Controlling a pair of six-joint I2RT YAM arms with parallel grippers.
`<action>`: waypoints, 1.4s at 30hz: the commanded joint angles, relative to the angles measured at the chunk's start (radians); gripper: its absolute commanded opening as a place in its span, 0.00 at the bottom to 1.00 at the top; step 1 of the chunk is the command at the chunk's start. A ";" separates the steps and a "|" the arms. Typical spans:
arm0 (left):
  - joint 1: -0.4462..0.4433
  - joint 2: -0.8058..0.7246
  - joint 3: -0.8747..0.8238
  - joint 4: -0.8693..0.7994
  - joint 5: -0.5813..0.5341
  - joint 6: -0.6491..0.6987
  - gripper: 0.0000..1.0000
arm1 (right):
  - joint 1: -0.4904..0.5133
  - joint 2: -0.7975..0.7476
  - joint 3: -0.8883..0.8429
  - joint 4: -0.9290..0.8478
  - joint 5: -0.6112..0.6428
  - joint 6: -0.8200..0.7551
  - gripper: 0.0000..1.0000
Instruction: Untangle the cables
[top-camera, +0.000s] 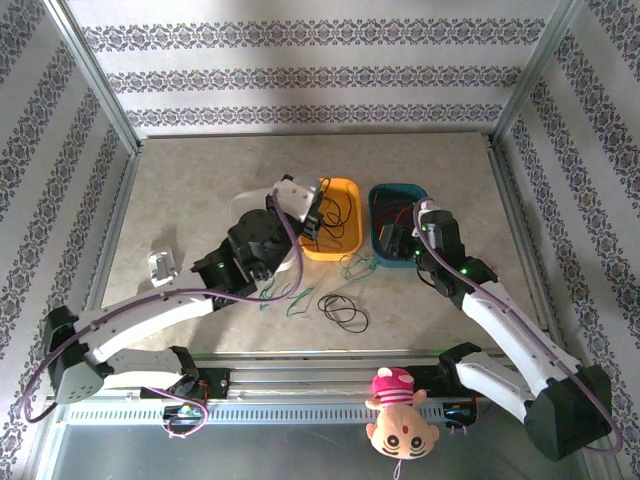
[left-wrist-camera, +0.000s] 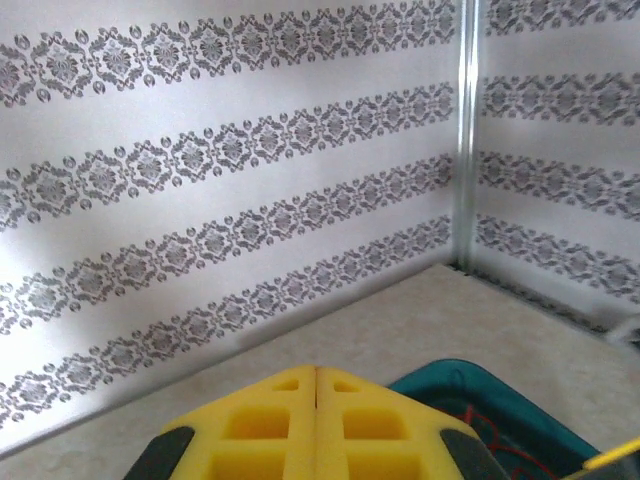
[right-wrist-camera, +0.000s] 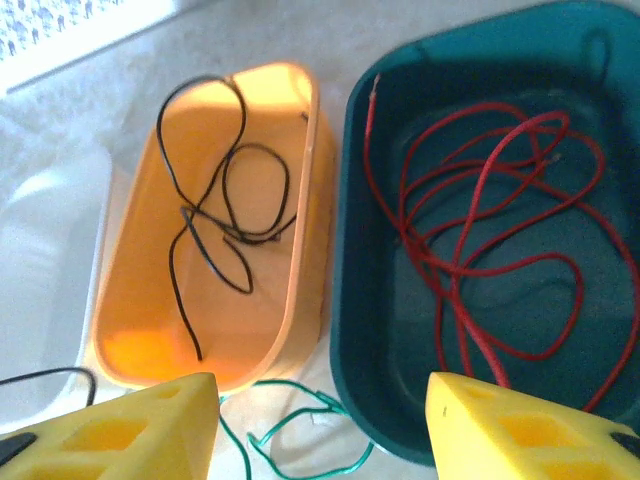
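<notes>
Patterned grey-and-white wallpaper surrounds a beige stone-look tabletop (top-camera: 200, 180) in the top external view. At mid-frame an orange plastic tray (top-camera: 345, 184) sits just left of a teal plastic tray (top-camera: 398, 188). The left gripper (top-camera: 312, 222) hangs over the orange tray's left edge, and the right gripper (top-camera: 392, 243) is at the teal tray's lower edge. Below the trays a thin green cable (top-camera: 352, 266) sprawls on the table, with a coiled thin black cable (top-camera: 343, 312) lower still. A pink-capped plush doll (top-camera: 398, 410) hangs at the bottom edge. In the left wrist view, wallpaper covers the upper frame. The left gripper (left-wrist-camera: 316, 420) has its yellow fingers (left-wrist-camera: 250, 425) pressed together along a seam, with the teal tray (left-wrist-camera: 520, 405) at lower right. In the right wrist view, the right gripper (right-wrist-camera: 320, 390) is partly open. Above it a loose black cable (right-wrist-camera: 230, 190) lies inside the orange tray (right-wrist-camera: 300, 250), a looped red cable (right-wrist-camera: 480, 230) lies inside the teal tray (right-wrist-camera: 350, 250), and the green cable (right-wrist-camera: 300, 440) lies on the table between the fingers.
</notes>
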 joint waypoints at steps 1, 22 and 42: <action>0.065 0.091 0.045 0.109 -0.052 0.076 0.00 | -0.014 -0.021 -0.016 0.017 0.032 -0.002 0.57; 0.226 0.596 0.197 -0.147 0.232 -0.302 0.61 | -0.013 -0.002 -0.002 -0.042 -0.139 -0.062 0.57; 0.085 0.044 -0.295 -0.108 -0.422 -0.548 0.79 | 0.413 0.448 0.091 -0.297 -0.229 -0.274 0.57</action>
